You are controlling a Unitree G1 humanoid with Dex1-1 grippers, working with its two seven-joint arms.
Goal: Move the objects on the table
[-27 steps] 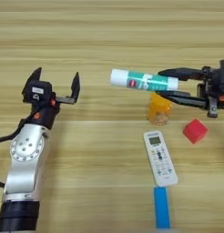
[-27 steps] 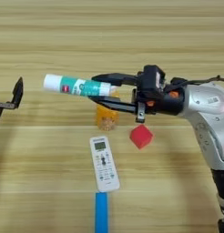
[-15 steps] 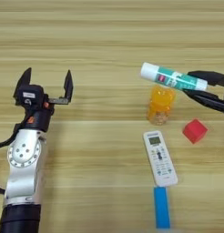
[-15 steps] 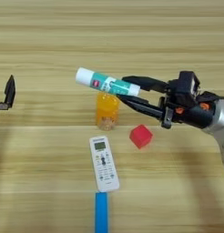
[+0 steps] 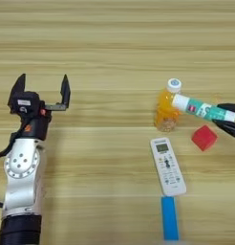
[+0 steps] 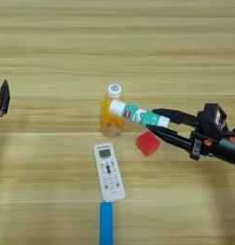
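The right gripper comes in from the right side w/ its two black fingers pinching the white-and-green tube at its right end. The tube is held roughly level, tilted a bit, up off the table, and its left end overlaps the orange-drink bottle just under the white cap (can't tell if they actually touch or it's just in front).

The bottle stands upright about mid-table, right of center. The red cube sits just near-right of the bottle, under the gripper fingers but apart from them. The white remote lies flat nearer the robot, left of the cube, screen end pointing far. A blue bar lies right at the remote's near end, running toward the bottom edge.

The left gripper is over on the left side, well apart from all the objs, fingers spread wide and pointing far, nothing between them. Its silver arm runs down to the near-left corner.
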